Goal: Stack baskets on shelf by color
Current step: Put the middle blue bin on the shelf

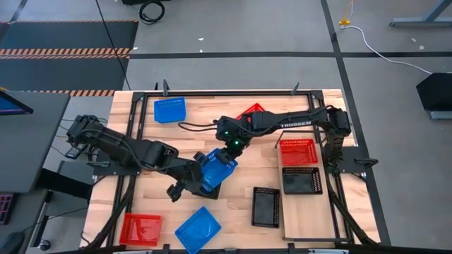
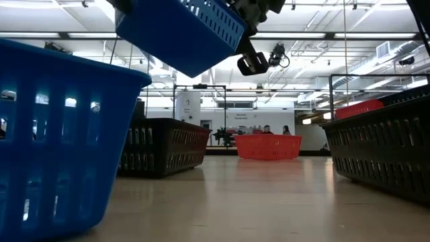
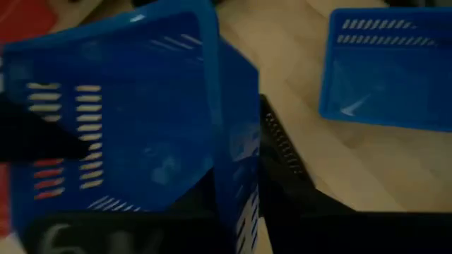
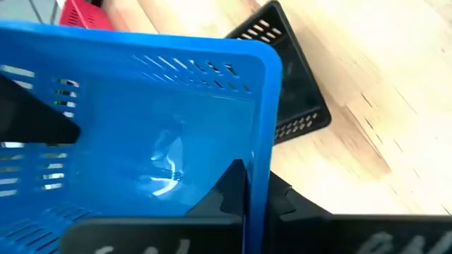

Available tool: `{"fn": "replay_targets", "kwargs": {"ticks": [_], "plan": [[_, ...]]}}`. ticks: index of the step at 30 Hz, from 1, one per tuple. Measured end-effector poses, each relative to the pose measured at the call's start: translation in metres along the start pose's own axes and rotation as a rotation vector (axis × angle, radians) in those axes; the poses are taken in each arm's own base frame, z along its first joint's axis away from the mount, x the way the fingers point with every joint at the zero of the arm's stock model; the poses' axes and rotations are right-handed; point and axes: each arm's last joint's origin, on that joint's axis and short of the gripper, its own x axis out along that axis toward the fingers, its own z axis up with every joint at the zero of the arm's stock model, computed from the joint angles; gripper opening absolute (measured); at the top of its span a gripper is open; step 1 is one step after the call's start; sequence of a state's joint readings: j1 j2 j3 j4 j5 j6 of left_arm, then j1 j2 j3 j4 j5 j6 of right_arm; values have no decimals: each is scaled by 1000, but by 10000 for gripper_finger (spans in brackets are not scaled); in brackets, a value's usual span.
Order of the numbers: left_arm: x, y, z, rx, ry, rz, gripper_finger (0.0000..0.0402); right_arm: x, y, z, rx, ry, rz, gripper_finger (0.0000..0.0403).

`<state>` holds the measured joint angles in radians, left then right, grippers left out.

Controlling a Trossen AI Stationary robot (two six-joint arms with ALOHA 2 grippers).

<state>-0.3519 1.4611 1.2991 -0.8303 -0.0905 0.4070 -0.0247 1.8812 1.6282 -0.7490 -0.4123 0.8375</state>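
We're mid-handoff over the tabletop's middle, the right gripper (image 1: 227,156) clamped on one blue basket (image 1: 215,171) held aloft as the left gripper opens to let go, probably for shelving.

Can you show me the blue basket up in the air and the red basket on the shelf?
Lifted blue basket (image 1: 218,169): high view, its floor.
Red basket on the shelf (image 1: 297,151): high view, its floor.
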Motion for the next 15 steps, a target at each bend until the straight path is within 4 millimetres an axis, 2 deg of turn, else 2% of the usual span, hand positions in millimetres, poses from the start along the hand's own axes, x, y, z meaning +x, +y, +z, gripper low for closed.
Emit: {"fn": "replay_targets", "kwargs": {"ticks": [5,8,15], "plan": [[-13,4,0,-61,45,75,126,0,-1,-3,6,18,-18,9],[-25,8,0,-124,58,105,145,-10,0,-10,1,42,-34,8],[-50,12,2,-171,28,147,154,-35,-5,-27,12,65,-177,8]]}}
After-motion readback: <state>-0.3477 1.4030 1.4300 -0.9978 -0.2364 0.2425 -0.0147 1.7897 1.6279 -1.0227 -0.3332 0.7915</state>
